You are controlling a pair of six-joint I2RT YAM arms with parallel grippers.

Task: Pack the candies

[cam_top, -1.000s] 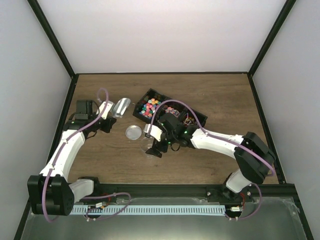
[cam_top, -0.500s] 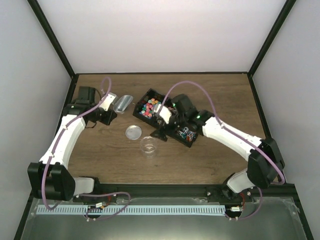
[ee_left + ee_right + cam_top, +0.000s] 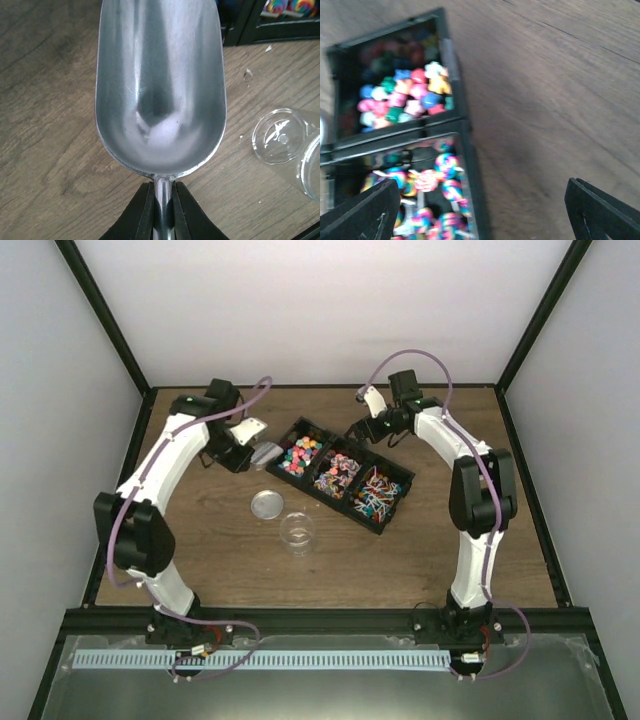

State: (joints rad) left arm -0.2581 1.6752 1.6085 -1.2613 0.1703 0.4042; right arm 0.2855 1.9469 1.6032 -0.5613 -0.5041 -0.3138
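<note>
**Scoop edges in to the tray, R arm backs off**

L gripper (image 3: 161,200) is pinched tight on the handle of the metal scoop (image 3: 160,85). The bowl points straight ahead of its fingers and is empty. Vs 1 s ago, the L arm has shifted only slightly towards the black tray (image 3: 470,165). The scoop lip now sits at the tray's end corner, just ahead and to the right of the gripper, not yet in among the candies (image 3: 300,452).

R gripper (image 3: 372,427) was down at the clear jar (image 3: 297,532) 1 s ago and over the tray 0.5 s ago. Now it's pulled back to the tray's far side, fingers spread wide w/ nothing between them. In its wrist view the candies lie ahead and to its left, all in the tray compartments.

The jar stands open off to the L gripper's right, lid (image 3: 267,504) just beside it, and looks empty.

Prob meaning: jar is set and the R arm has cleared the lane, so scooping comes next; packing itself hasn't begun
</note>
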